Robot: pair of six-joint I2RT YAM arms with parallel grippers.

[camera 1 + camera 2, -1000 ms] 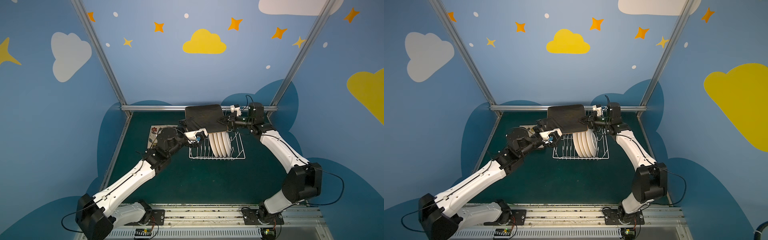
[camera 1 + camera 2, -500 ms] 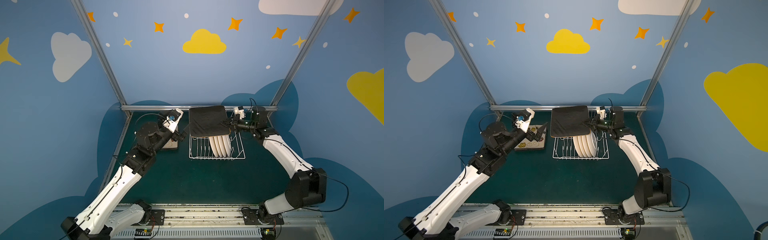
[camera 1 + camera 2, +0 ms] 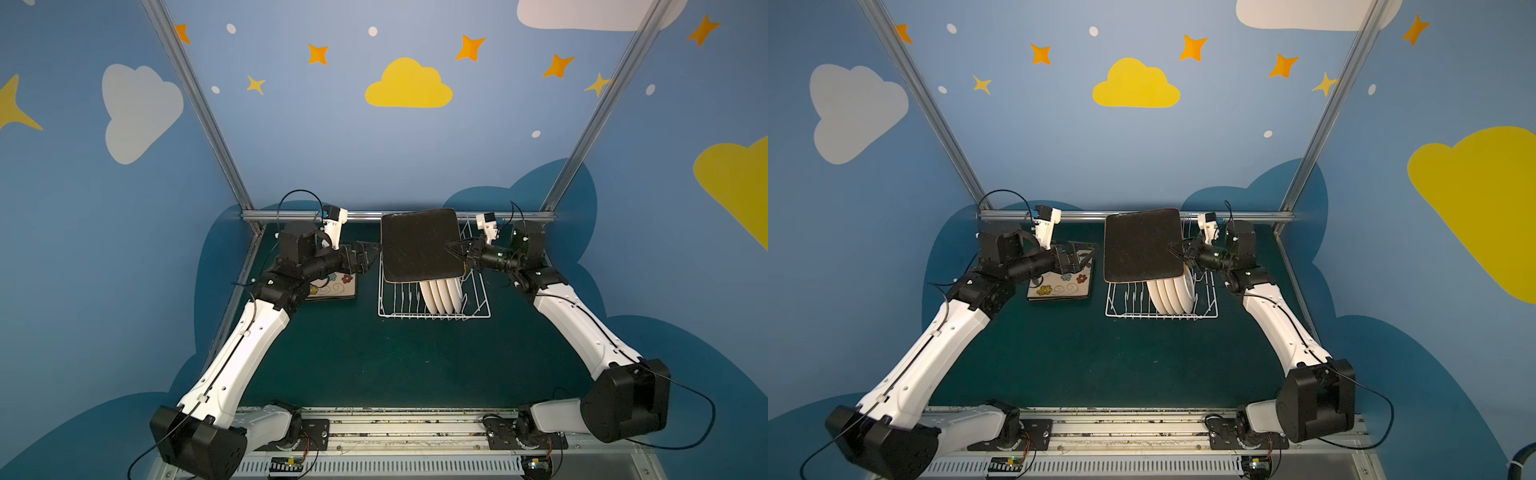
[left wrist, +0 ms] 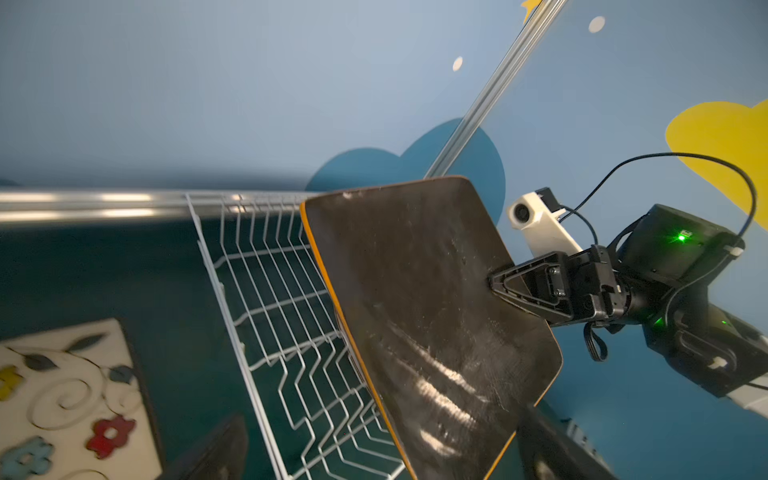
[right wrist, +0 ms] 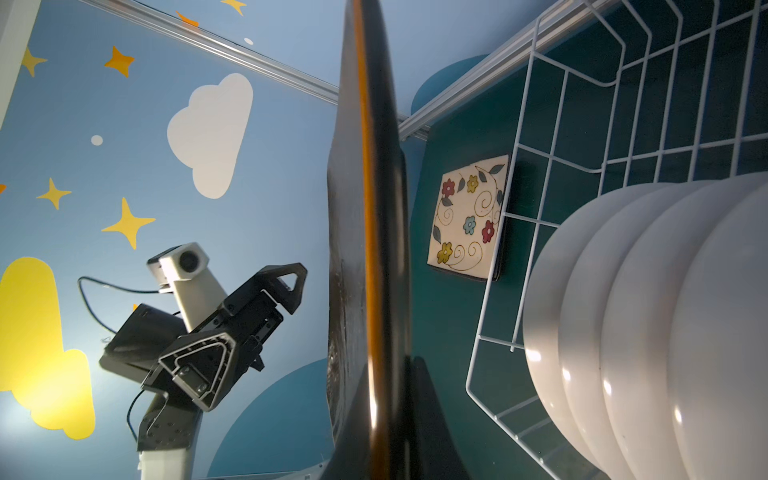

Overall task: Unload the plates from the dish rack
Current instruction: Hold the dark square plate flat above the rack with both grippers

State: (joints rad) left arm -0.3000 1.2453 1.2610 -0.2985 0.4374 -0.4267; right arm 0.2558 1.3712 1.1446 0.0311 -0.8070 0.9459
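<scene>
Over the dish rack [image 3: 398, 297], right gripper [image 3: 451, 248] pinches one plate [image 3: 415, 245].

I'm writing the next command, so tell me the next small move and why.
Probably ease the open left gripper onto the free edge of the black-backed rounded-square plate and close. The shut right gripper pinches the opposite edge, holding it above the white wire dish rack; the left jaws gape just beside it, and a flowered square plate lies flat on the left arm's side.
</scene>
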